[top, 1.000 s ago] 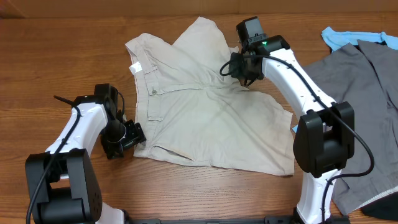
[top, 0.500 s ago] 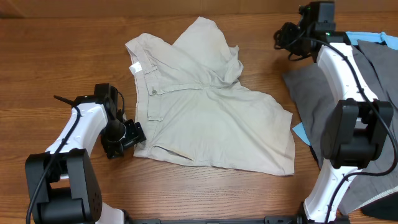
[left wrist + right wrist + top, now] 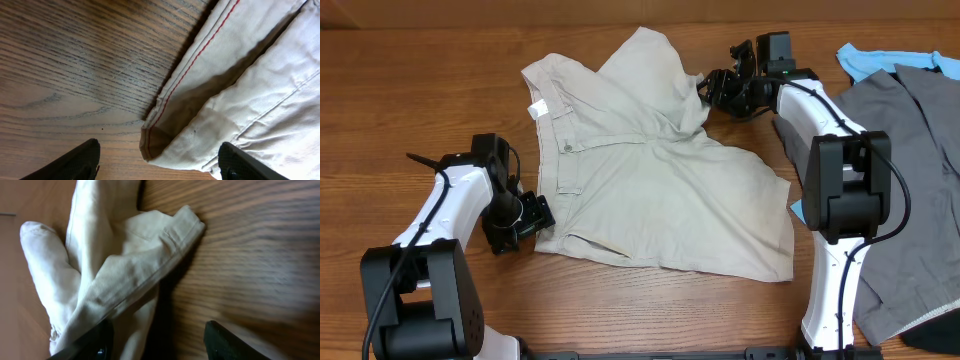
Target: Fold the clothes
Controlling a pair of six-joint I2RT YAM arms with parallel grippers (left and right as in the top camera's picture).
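Observation:
The pale beige shorts [image 3: 650,170] lie spread on the wooden table, waistband and white label [image 3: 537,109] at the left, one leg folded over near the top. My left gripper [image 3: 532,222] is open at the shorts' lower left corner; in the left wrist view that hem corner [image 3: 165,140] lies between the open fingers [image 3: 157,162]. My right gripper [image 3: 712,88] is open at the shorts' upper right edge; in the right wrist view a bunched fold of the shorts [image 3: 125,275] sits by the left finger, with the gripper [image 3: 157,340] open over cloth and wood.
A pile of grey garments [image 3: 910,170] covers the right side of the table, with a light blue garment [image 3: 865,58] at the top right. A black cable runs along the left arm.
My right gripper swung out to the far right, away from the shorts, then came back to the shorts' upper right edge. The left arm and the shorts have not moved.

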